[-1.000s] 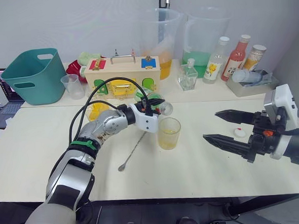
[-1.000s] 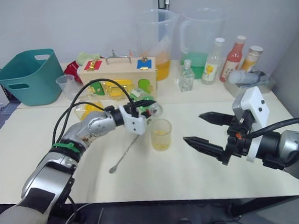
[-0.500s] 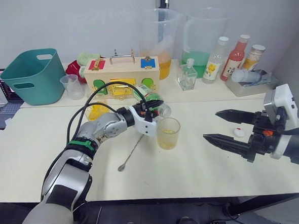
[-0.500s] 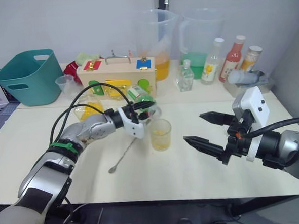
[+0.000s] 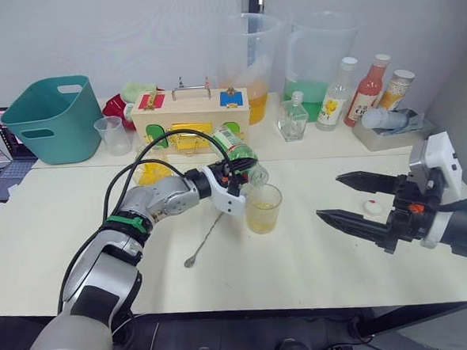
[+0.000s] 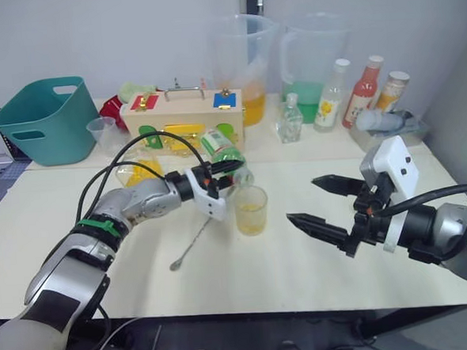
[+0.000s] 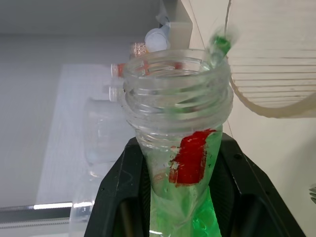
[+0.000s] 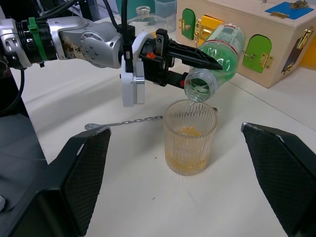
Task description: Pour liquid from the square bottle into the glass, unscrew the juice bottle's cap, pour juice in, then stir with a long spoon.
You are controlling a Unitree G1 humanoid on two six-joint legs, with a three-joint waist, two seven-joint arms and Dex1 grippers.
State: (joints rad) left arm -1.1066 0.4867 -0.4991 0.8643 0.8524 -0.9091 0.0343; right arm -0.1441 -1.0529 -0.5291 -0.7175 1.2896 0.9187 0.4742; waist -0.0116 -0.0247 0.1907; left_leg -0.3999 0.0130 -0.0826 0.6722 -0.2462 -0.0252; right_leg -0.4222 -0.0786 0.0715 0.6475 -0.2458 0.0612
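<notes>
My left gripper (image 5: 247, 169) is shut on the juice bottle (image 5: 237, 148), holding it near the neck. The uncapped bottle tilts mouth-down over the rim of the glass (image 5: 263, 208). A thin trickle of clear juice (image 8: 189, 101) runs from the mouth into the glass, which holds some yellow liquid (image 8: 186, 165). Beside the glass, the long spoon (image 5: 208, 237) lies on the table. The white cap (image 5: 373, 207) rests by my right gripper (image 5: 328, 196), which hovers open to the right of the glass. Behind my left arm stands the square bottle (image 5: 152, 173) of yellow liquid, partly hidden by cables.
Along the back stand a teal basket (image 5: 52, 119), a plastic cup (image 5: 114, 135), a wooden latch box (image 5: 190, 118), two large pitchers (image 5: 250, 63) (image 5: 318, 67), a small square glass bottle (image 5: 293, 120), a yellow-fruit bottle (image 5: 337, 93), a red bottle (image 5: 369, 90) and a tray (image 5: 389, 134).
The left gripper has tipped the juice bottle further, raising its base and bringing its mouth down over the glass. The right arm has not moved.
</notes>
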